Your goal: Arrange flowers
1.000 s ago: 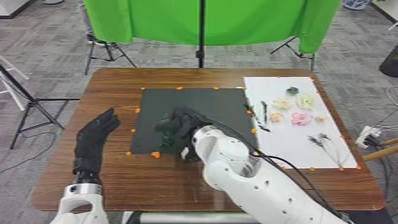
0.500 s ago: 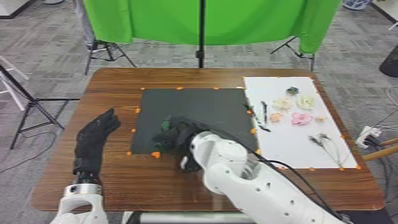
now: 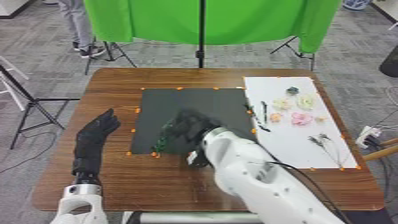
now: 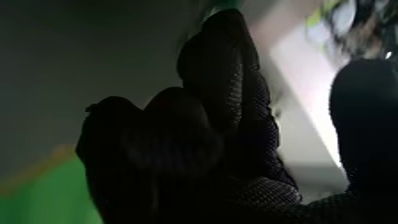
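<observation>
The brown worktop point(image 3: 115, 185) is carrying everything, with the dark sheet point(image 3: 191, 97) lying across its middle and the white sheet point(image 3: 275, 87) lying to the right. The right hand point(image 3: 191, 126) is hovering over the lower part of the dark sheet, its fingers loosely extended and its thumb standing apart, seemingly gripping nothing. The left hand point(image 3: 98, 131) is waiting open beside the dark sheet, over the bare wood.

The thin grey stems point(image 3: 325, 145) are lying low on the white sheet, the dark leafy stem point(image 3: 265, 112) near its inner edge. The green sprig point(image 3: 162, 143) is lying at the dark sheet's lower left, just beside the right hand. The pink bloom point(image 3: 301, 119) and the cream bloom point(image 3: 282, 103) are waiting on the white sheet.

The step is probably becoming one of settling the greenery. Doing it well is meaning light fingertip nudges near the stalk, then lifting straight up before moving sideways, since the glove's fabric could be catching leaves and dragging the sprig askew.
</observation>
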